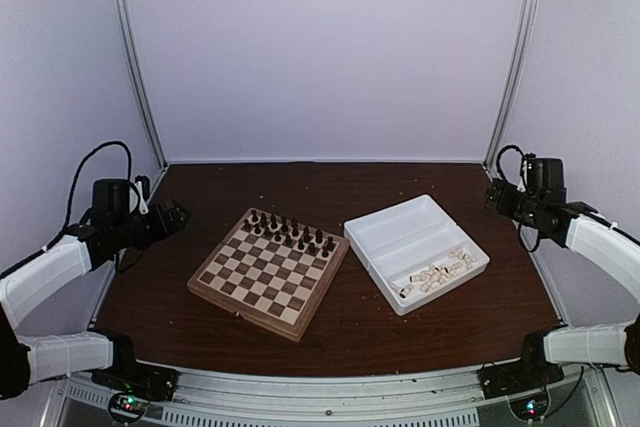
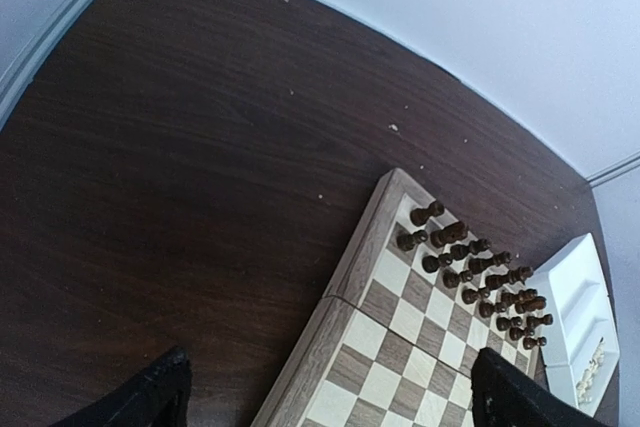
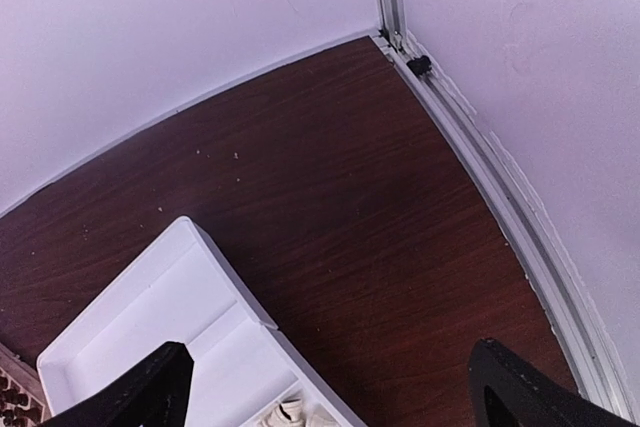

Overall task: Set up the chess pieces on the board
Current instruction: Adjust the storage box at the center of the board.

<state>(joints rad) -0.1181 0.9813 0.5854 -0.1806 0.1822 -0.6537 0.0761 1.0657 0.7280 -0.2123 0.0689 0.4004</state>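
left tool hangs over the table's left edge, fingers spread wide, nothing between them. it is apart from the board and aimed toward it. right tool is over the right edge, also wide open and holding nothing, well apart from the tray. board lies flat near the table's middle, a bit left, turned at an angle so one corner points at the near edge. its near rows of squares are bare wood. tray, white, sits just right of the board, not touching it, also angled. the pieces, cream, lie in a loose heap in the tray's nearer compartment, most tipped over; too small to tell types. dark pieces stand upright in two rows along the board's far side. beyond that is bare table up to the back wall.
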